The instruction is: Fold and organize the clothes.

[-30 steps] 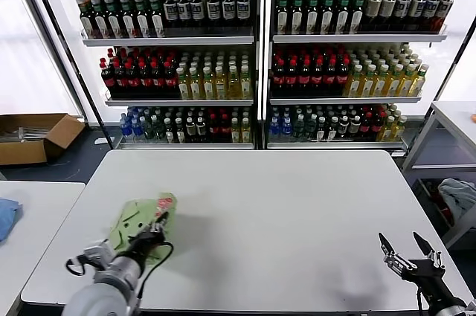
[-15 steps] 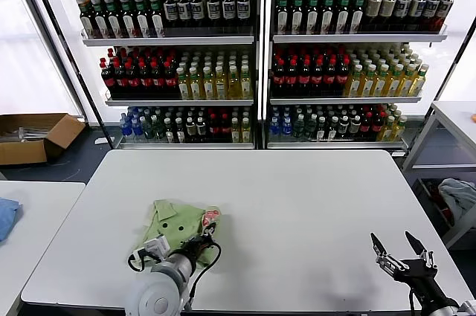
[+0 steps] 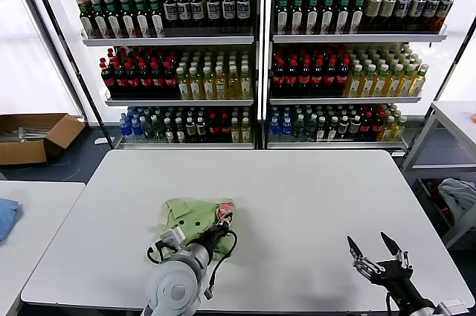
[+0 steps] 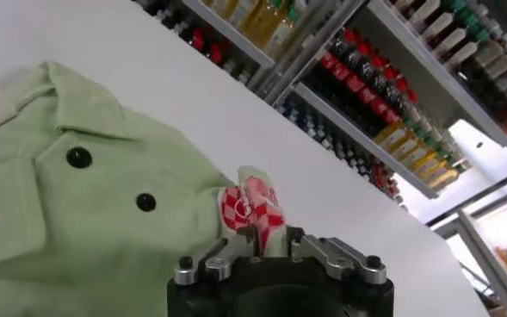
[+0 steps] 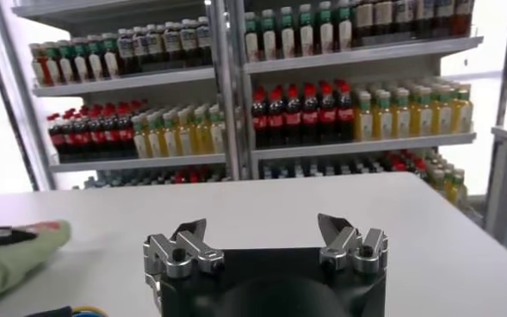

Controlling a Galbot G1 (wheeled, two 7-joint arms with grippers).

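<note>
The light green shirt (image 3: 192, 218) lies bunched on the white table (image 3: 312, 189), left of centre near the front edge. Its dark buttons face up in the left wrist view, shirt (image 4: 107, 198). A red-and-white checkered fold (image 4: 255, 207) sticks up at the shirt's right end. My left gripper (image 3: 222, 227) sits right at that fold; in its own view the left gripper (image 4: 266, 245) has its jaws parted a little, with the checkered fabric lying between them. My right gripper (image 3: 367, 240) hovers over the front right of the table, wide open and holding nothing, right gripper (image 5: 260, 226).
Tall shelves of bottles (image 3: 260, 56) stand behind the table. A cardboard box (image 3: 33, 136) lies on the floor at the left. A side table with a blue cloth (image 3: 6, 215) is at the left, and another table with cloth (image 3: 460, 197) in a bin below it at the right.
My left gripper has dragged the shirt to the right, toward the table's middle, and its jaws have loosened on the checkered fold. The right gripper has drifted left.
</note>
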